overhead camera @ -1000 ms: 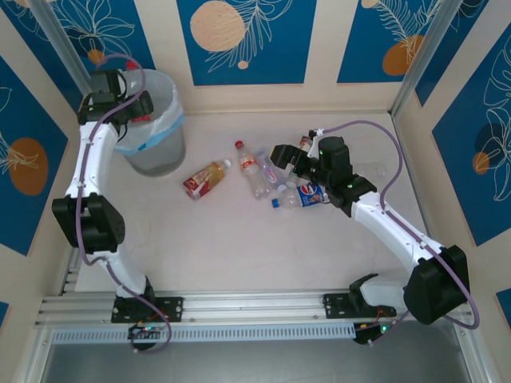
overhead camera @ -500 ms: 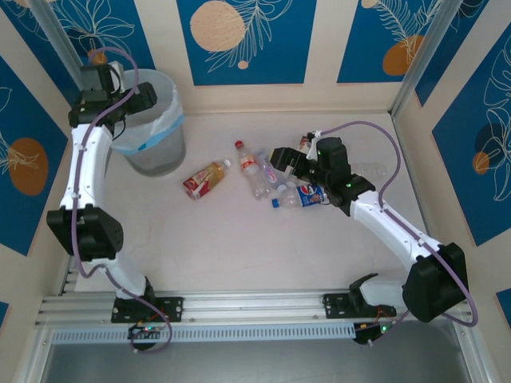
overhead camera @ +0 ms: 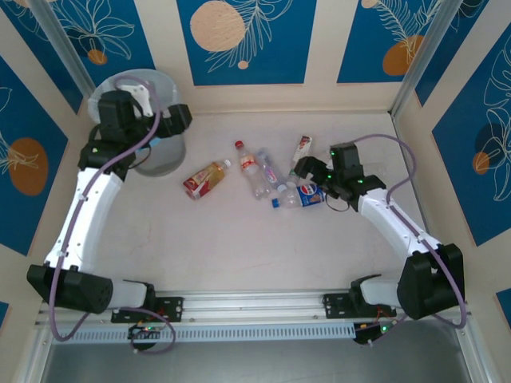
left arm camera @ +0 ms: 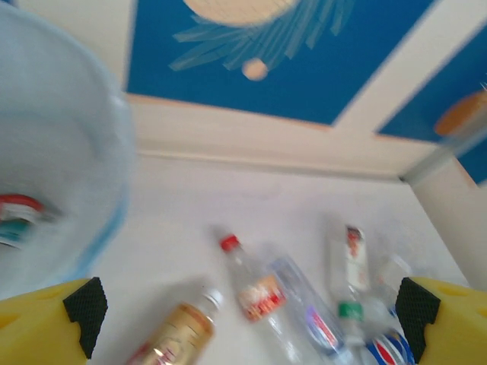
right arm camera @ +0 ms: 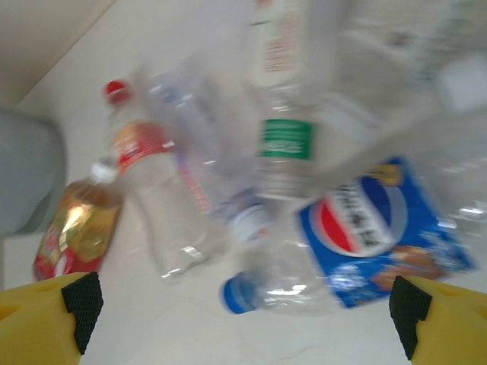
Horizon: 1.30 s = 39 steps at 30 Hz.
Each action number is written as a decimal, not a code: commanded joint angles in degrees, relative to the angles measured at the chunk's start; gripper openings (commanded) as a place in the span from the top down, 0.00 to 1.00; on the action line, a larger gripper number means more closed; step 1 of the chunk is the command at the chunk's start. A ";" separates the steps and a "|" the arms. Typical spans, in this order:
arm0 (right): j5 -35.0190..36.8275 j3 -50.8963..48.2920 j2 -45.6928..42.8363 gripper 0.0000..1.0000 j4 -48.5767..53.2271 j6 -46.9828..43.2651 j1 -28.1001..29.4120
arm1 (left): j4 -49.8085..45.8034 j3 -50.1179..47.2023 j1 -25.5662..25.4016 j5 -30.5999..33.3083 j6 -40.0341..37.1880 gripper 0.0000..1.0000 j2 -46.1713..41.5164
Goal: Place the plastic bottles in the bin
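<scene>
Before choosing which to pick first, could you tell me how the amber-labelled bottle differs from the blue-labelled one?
The amber-labelled bottle has a white cap; the blue-labelled bottle has a blue one. The amber-labelled bottle lies alone, nearer the bin; the blue-labelled bottle sits in the cluster, beside the right gripper. Both lie on their sides, unheld.

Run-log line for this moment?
left gripper: open, empty, near bin | right gripper: open, empty, above blue-label bottle | amber bottle: on table
</scene>
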<state>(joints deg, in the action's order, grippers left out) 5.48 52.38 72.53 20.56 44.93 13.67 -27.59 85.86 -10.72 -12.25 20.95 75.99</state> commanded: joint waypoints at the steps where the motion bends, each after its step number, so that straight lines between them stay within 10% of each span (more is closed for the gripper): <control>1: -2.05 -2.88 -2.02 0.00 2.99 6.65 -3.71 | 4.11 -4.98 -3.54 -4.48 1.63 0.01 -2.27; 14: -8.86 -6.15 4.53 0.03 -2.17 22.50 -9.53 | 13.42 -19.31 -6.40 -19.94 4.13 0.01 -5.67; 39: 1.38 -5.09 19.60 0.12 -9.56 34.48 -3.54 | 13.95 -22.77 -6.64 -16.65 3.10 0.01 -7.87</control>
<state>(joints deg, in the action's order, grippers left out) 4.51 46.48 90.76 11.46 77.21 9.80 -14.13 63.83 -16.97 -29.52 24.99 69.38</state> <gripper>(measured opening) 0.888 0.989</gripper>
